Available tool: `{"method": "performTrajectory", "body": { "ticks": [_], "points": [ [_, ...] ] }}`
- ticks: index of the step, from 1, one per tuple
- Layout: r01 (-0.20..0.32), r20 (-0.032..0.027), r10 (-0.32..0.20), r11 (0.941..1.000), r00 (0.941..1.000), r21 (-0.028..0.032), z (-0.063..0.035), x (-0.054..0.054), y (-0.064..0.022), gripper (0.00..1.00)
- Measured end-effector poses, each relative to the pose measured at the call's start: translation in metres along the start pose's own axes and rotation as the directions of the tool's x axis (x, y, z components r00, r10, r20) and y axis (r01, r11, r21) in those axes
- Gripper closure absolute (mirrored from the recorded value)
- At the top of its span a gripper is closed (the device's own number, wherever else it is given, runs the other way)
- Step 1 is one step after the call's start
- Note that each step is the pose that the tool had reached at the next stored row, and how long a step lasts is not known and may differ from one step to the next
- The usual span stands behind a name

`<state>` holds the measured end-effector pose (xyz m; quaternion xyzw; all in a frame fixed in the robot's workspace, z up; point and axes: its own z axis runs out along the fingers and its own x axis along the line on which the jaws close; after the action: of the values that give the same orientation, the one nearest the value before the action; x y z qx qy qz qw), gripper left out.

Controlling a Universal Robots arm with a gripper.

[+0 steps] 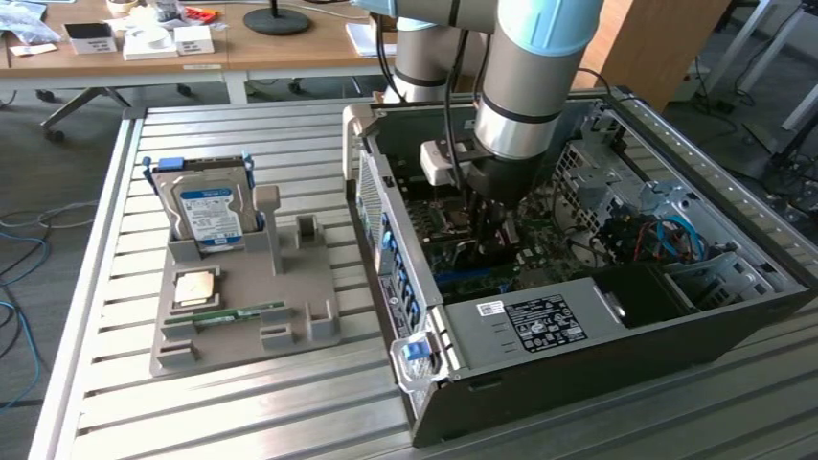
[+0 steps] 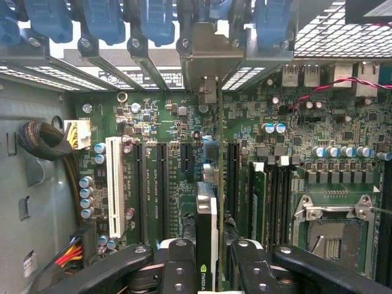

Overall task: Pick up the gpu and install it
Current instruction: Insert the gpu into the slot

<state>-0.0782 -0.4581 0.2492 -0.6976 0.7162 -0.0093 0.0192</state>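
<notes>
In the wrist view the gpu [image 2: 207, 211] is seen edge-on, a thin dark card with a green logo near my fingers [image 2: 177, 263]. My gripper [image 2: 208, 260] is shut on it, one finger on each side. The card stands upright over the motherboard [image 2: 177, 122], between two long black slots, and its silvery bracket [image 2: 211, 58] reaches the case's rear slot openings. Whether it is seated in a slot I cannot tell. In the exterior view my gripper [image 1: 496, 206] is lowered into the open computer case [image 1: 576, 326], and the arm hides the card.
On the slatted table, at the exterior view's left, a grey fixture [image 1: 306, 287] holds an upright hard drive [image 1: 211, 211], a CPU [image 1: 194, 286] and a green RAM stick [image 1: 240, 312]. Inside the case are a white slot [image 2: 114, 184], the CPU socket [image 2: 331, 226] and cable bundles [image 2: 40, 139].
</notes>
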Motion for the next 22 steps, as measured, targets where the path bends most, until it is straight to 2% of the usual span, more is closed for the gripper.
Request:
{"method": "performTrajectory", "body": {
  "ticks": [11,22],
  "points": [
    [0.0,0.0011,0.0,1.0,1.0,0.0034,0.0005,0.0001,0.0012,0.73],
    [0.0,0.0011,0.0,1.0,1.0,0.0035,0.0022,0.0008,0.0017,0.73]
  ]
}}
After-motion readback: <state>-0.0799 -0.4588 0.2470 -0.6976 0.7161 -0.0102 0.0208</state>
